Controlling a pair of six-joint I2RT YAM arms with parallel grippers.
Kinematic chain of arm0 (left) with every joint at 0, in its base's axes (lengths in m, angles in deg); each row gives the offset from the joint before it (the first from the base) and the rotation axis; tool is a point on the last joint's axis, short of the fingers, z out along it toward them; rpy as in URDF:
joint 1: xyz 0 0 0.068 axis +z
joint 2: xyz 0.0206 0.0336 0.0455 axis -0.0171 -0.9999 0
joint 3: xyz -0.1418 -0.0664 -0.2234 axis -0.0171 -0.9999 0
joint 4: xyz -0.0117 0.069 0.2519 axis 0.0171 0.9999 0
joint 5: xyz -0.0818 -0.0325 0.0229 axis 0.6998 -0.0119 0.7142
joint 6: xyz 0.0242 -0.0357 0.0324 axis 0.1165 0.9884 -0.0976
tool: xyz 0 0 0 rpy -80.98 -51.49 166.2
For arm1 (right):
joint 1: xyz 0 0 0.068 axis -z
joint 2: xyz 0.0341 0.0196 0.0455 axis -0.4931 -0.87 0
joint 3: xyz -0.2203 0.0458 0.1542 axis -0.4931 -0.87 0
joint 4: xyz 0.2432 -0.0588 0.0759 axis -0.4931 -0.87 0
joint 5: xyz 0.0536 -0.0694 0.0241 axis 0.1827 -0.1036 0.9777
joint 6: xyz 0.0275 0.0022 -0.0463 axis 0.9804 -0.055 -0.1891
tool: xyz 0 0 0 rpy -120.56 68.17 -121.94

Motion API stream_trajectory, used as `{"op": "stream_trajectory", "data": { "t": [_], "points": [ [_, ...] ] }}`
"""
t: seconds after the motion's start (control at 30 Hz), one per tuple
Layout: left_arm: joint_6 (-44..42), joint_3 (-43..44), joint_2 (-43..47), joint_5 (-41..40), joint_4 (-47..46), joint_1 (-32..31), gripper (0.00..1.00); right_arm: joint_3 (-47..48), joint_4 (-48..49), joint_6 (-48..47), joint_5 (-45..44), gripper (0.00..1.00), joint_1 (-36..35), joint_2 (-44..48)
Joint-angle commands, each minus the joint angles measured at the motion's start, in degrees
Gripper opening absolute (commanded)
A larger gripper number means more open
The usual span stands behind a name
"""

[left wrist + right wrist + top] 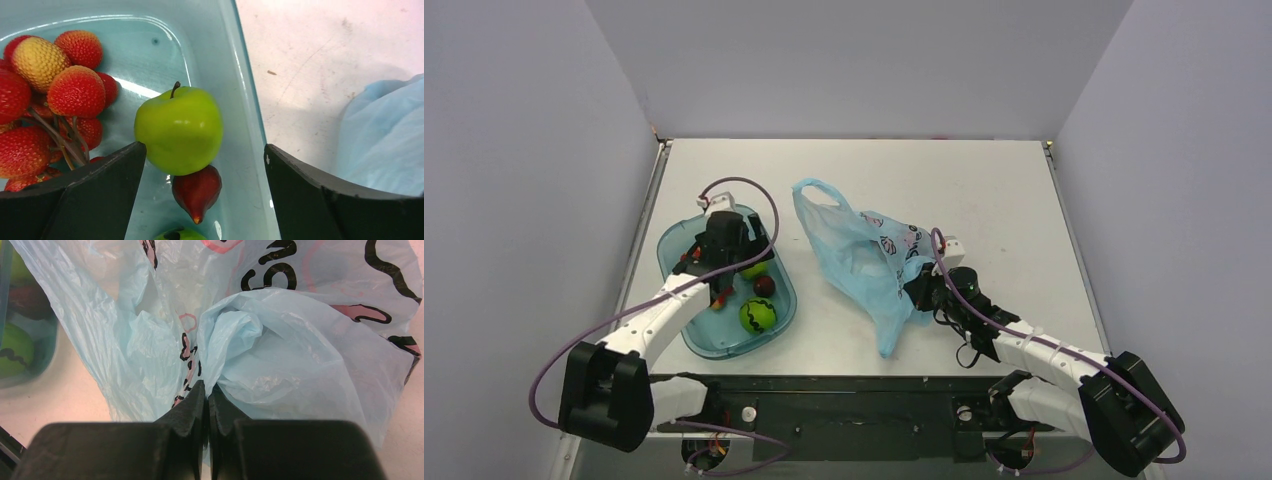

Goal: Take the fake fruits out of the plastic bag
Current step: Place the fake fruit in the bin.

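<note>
My right fingers (202, 407) pinch the bag (300, 340) tight. My left fingers (729, 262) are wide open above the apple (179, 129). If I tug hard, the thin bag might rip.

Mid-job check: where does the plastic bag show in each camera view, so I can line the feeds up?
Top external: plastic bag lies mid-table, right of the teal tray; the right gripper pinches its right side.
Left wrist: only a pale blue fold at the right edge, beyond the tray wall.
Right wrist: it fills most of the frame, a fold clamped in the gripper.
Shared landmark: the teal tray, at the left edge in the right wrist view.
</note>
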Motion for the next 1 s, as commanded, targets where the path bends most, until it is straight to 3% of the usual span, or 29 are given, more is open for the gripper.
{"op": "stream_trajectory", "data": {
  "t": [0.0, 0.17, 0.33, 0.4, 0.53, 0.73, 0.97],
  "points": [
    [-0.20, 1.36, 4.77, 1.16, -1.92, 0.21, 0.87, 0.92, 2.59, -0.72, -0.77, 0.00, -0.25, -0.31],
    [-0.04, -0.01, 9.69, 6.51, -4.03, 0.16, 0.87, 0.72, 2.67, -0.72, -0.68, 0.00, -0.26, -0.14],
    [1.54, -1.61, 11.33, 15.44, -9.31, -0.73, 0.80, 0.25, 3.23, -0.60, -0.52, 0.00, -0.25, 0.69],
    [1.94, -1.82, 11.45, 15.92, -10.80, -2.93, 0.78, -0.11, 3.70, -0.48, -0.29, 0.00, -0.29, 1.40],
    [2.61, -3.85, 11.57, 13.42, -22.00, -13.40, 0.75, -0.81, 4.34, -0.34, 0.09, 0.00, -0.26, 2.70],
    [3.75, -4.13, 3.30, 12.18, -34.47, -22.85, 0.63, -2.32, 5.12, -0.07, -0.03, 0.00, -0.30, 5.93],
    [4.91, 5.82, -14.16, 12.29, -39.35, -29.68, 0.53, -3.94, 3.91, -0.04, -3.27, 0.00, -0.21, 10.91]
  ]
}}
